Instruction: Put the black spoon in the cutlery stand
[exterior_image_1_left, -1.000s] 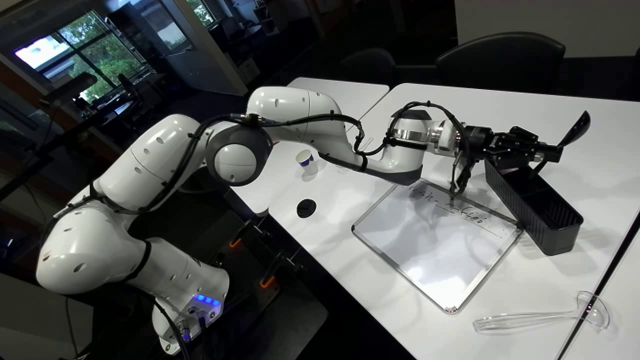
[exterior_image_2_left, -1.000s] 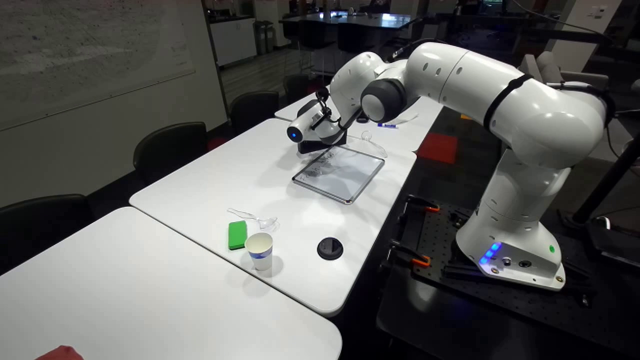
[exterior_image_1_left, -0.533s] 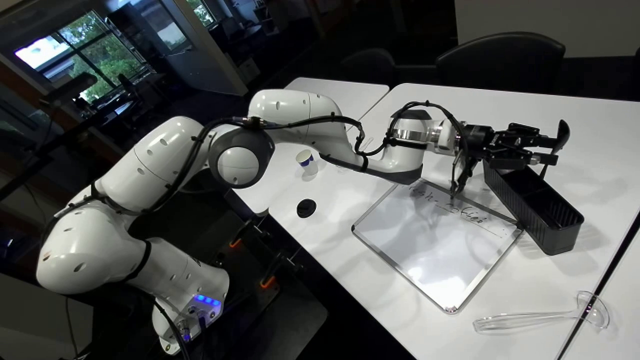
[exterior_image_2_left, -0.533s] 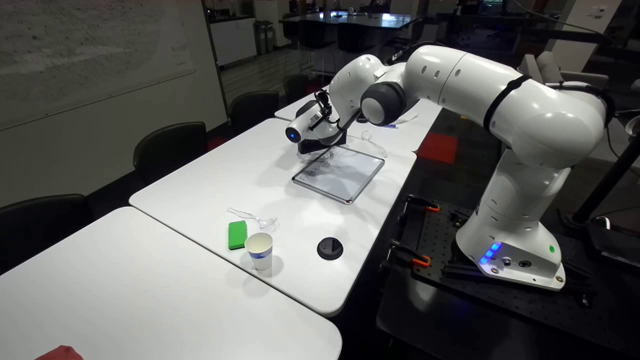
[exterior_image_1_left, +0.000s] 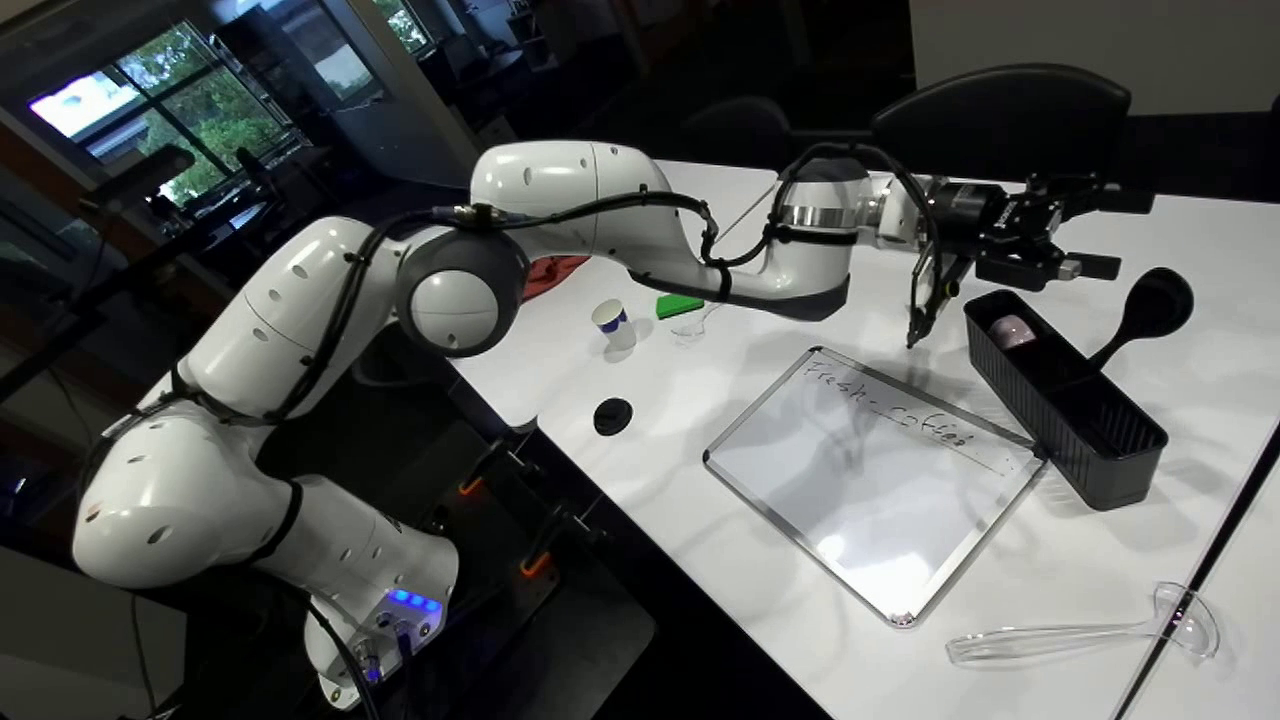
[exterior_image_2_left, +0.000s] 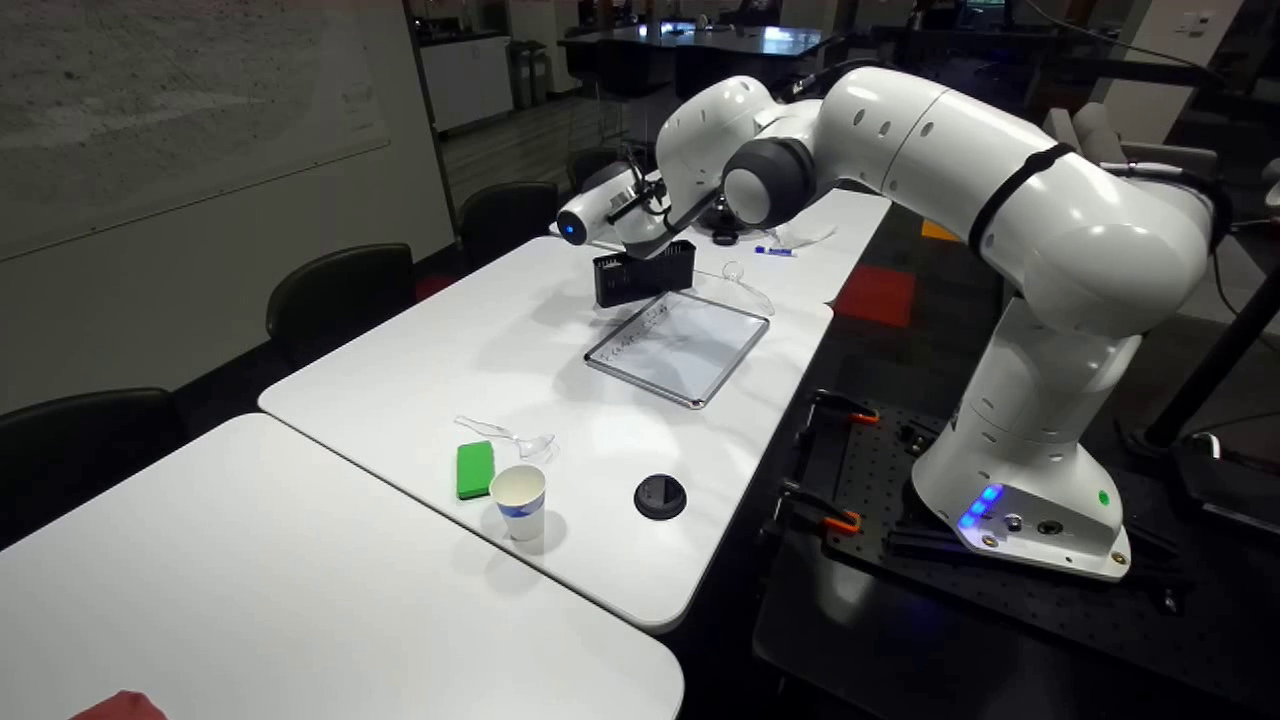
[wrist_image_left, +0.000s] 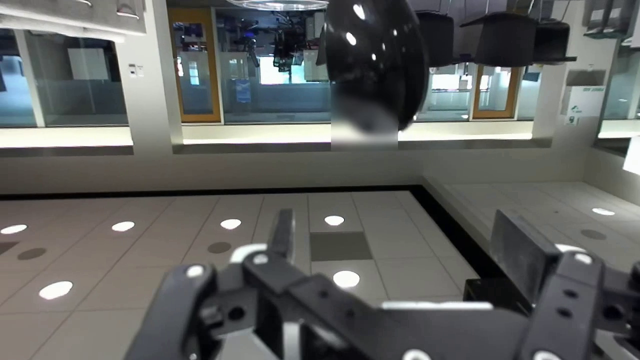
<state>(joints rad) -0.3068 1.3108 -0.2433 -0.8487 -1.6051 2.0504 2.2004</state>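
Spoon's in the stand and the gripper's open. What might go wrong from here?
The tilted black spoon might tip out if bumped: its bowl sticks up above the rim of the cutlery stand.
The open gripper appears near that bowl in an exterior view, so lowering it or swinging it sideways could knock the spoon.

The black rectangular plastic cutlery stand (exterior_image_1_left: 1030, 400) has ribbed walls. In it leans a glossy black round-bowled plastic spoon (exterior_image_1_left: 1158, 303); beside the stand lies a glossy white rectangular metal-framed board (exterior_image_1_left: 870, 490).
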